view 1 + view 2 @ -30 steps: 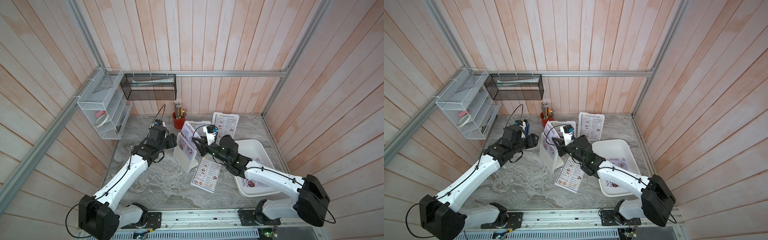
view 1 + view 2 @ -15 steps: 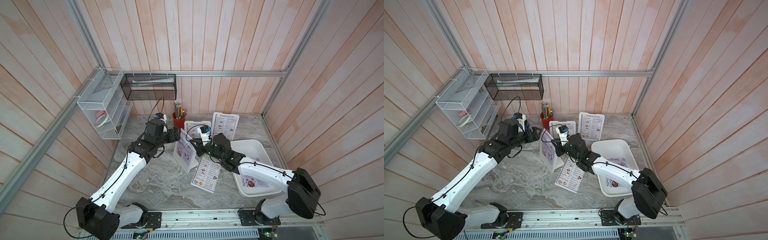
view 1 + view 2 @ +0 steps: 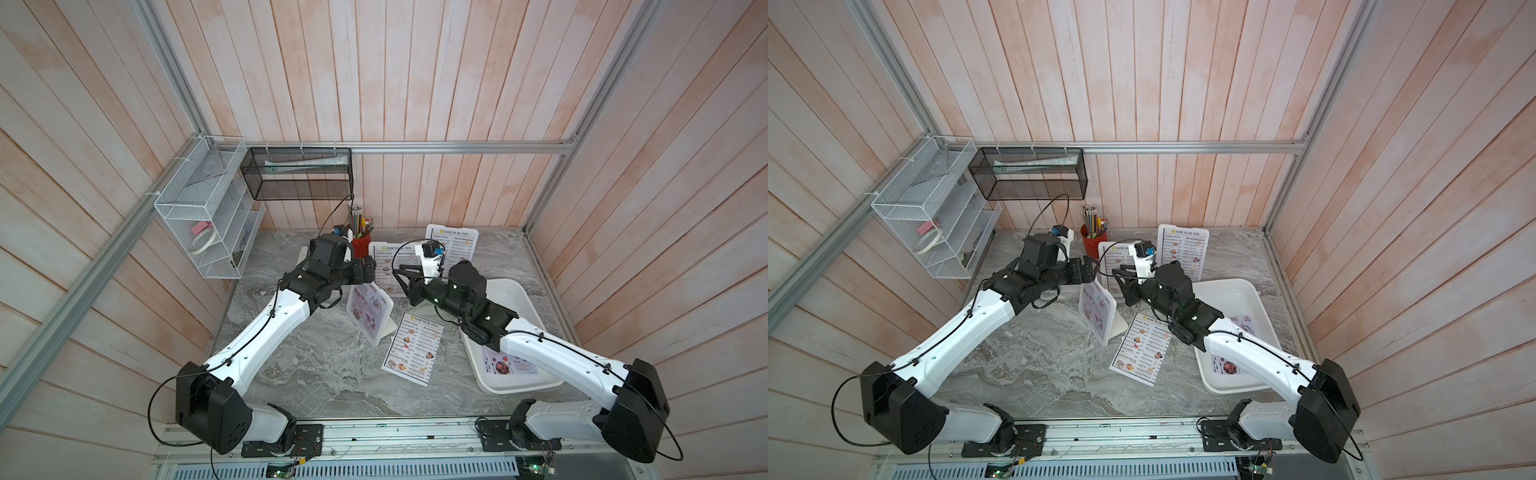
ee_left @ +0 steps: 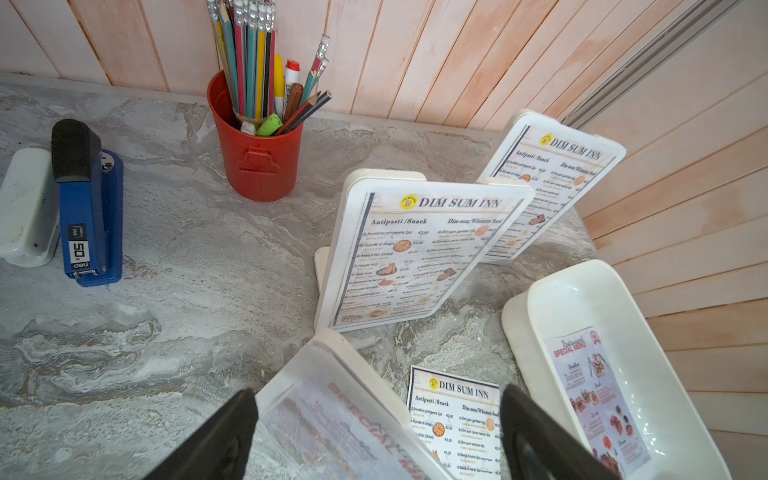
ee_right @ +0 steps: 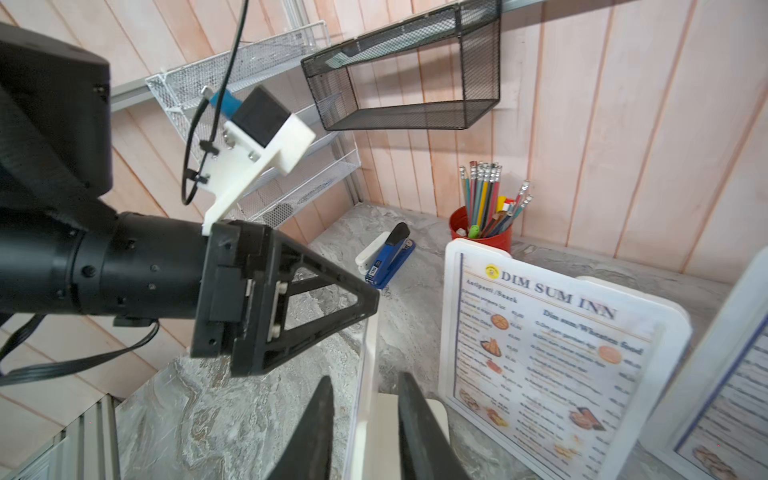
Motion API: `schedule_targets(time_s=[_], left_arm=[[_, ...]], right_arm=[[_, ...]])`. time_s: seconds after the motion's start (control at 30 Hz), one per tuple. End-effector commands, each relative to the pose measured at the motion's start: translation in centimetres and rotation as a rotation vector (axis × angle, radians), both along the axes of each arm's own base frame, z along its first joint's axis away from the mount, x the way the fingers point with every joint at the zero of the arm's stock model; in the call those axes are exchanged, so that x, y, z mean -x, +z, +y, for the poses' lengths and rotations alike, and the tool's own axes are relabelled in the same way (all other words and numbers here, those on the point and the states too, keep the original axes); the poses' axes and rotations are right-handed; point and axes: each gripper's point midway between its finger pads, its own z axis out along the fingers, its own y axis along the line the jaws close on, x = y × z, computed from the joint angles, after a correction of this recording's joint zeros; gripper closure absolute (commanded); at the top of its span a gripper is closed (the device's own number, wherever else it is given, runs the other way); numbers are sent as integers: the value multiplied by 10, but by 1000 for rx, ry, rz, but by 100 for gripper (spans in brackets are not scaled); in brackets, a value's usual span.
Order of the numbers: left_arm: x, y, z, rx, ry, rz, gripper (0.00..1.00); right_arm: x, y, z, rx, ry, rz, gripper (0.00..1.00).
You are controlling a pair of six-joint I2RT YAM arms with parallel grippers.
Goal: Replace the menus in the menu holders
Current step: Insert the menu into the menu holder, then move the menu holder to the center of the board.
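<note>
The left claw (image 4: 376,392) is wide open, with the top of the menu holder (image 4: 353,359) between its fingers. The right claw (image 5: 365,378) sits a little open in the air, to the right of that holder and above it; it is empty. The holder stands on the counter (image 3: 316,365).

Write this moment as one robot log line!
left tool: open by Special Menu holder | right tool: part open, clear of the holder, empty | Dim Sum menu: flat on table

menu (image 3: 413,349) flat on table (image 3: 324,374), between holder (image 3: 370,309) and tray (image 3: 523,307)
</note>
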Motion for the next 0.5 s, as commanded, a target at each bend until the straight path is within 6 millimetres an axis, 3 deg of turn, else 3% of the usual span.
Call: schedule_targets(time_s=[0.0, 0.27, 0.47], left_arm=[[2, -9, 1, -78, -7, -9, 7], [12, -32, 6, -111, 9, 39, 8], [15, -23, 12, -99, 23, 23, 6]], right_arm=[[-7, -11, -10, 24, -47, 61, 72], [6, -24, 9, 38, 79, 109, 58], [20, -41, 20, 73, 151, 147, 48]])
